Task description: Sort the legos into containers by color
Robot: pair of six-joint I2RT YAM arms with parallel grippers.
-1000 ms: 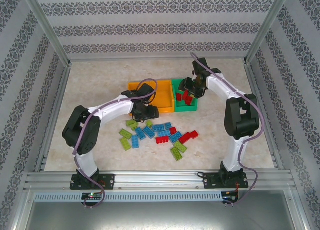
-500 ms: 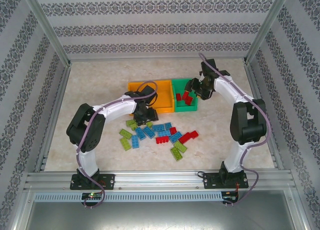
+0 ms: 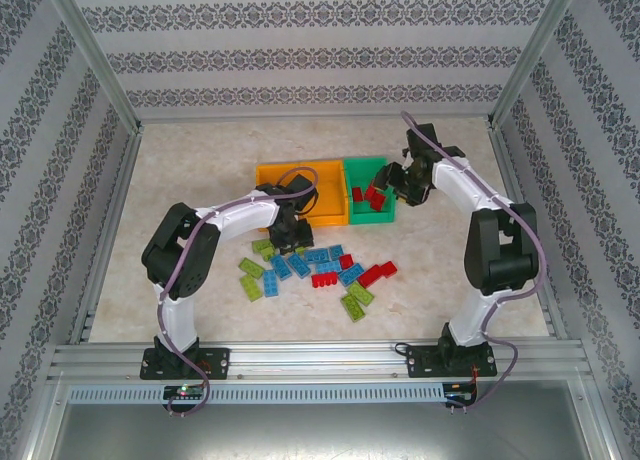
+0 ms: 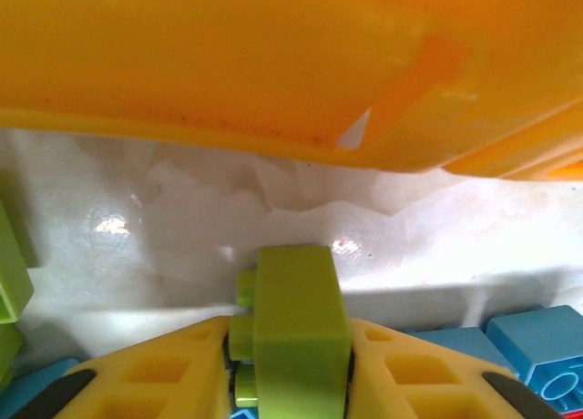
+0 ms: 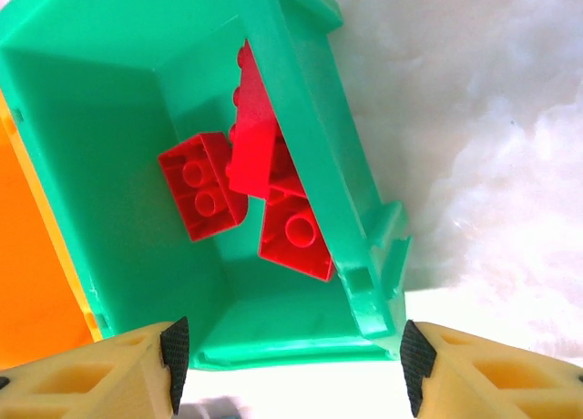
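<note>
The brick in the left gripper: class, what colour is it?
Lime green. The brick shows best in the left wrist view, held by the left gripper.

Premises assessed as a robotics laboratory test cell, not a domestic or commercial room. Grounds: an aluminium extrusion frame (image 3: 100, 65) encloses a single bench. Printed patterned panels (image 3: 320, 55) stand as a backdrop on three sides. The bench surface (image 3: 200, 160) has a marble-look covering. Two white-and-black robot arms, left (image 3: 230, 218) and right (image 3: 465, 190), are bolted to a slotted rail (image 3: 320, 358) at the near edge, with purple cabling (image 3: 297, 171) along them and a lit indicator (image 3: 184, 388) at the left base. Work material on the surface: legos (image 3: 318, 265) and plastic containers (image 3: 325, 220).
</note>
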